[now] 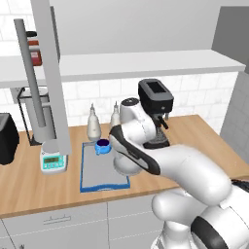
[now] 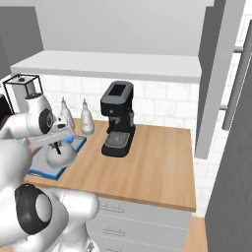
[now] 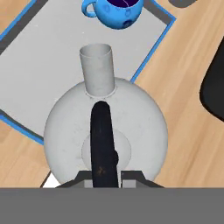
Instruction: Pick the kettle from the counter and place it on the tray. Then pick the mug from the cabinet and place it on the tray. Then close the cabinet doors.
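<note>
hand (image 3: 104, 174): closed on the black handle of kettle (image 3: 106, 131) | kettle: directly under hand, over the tray (image 3: 39, 65) edge | mug (image 3: 119, 12): on tray beyond spout | bench (image 1: 29, 185) under tray

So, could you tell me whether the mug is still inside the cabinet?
No, the blue mug sits on the tray, beyond the kettle.
</note>
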